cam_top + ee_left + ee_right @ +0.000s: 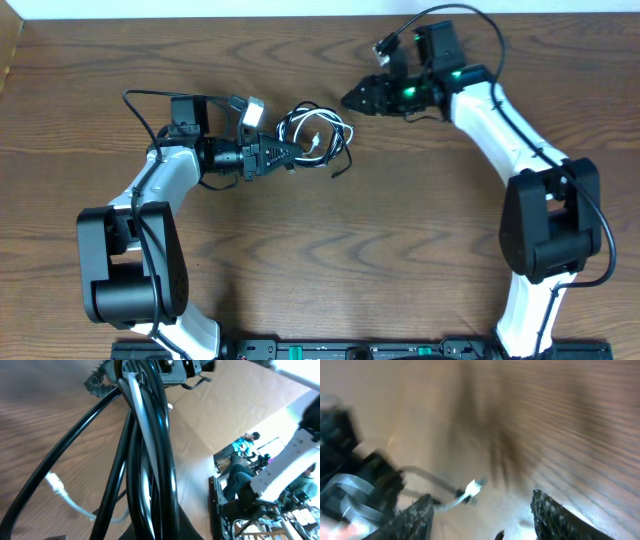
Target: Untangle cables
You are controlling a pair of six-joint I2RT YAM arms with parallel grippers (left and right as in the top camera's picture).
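The cables (316, 134) hang as a small tangle of black and white loops above the middle of the table. My left gripper (287, 153) is at the tangle's left edge, shut on the cables. In the left wrist view, black cords and one white cord (149, 455) rise straight out from between the jaws, and a white plug end (54, 482) hangs above the wood. My right gripper (352, 98) hovers up and to the right of the tangle, open and holding nothing. In the blurred right wrist view, its fingers (418, 514) stand wide apart with a white plug (474, 487) beyond them.
The wooden table (400, 250) runs to a pale strip (200, 8) along its far edge. Both arm bases (130, 280) stand at the near side. People and equipment (250, 485) show past the table's edge in the left wrist view.
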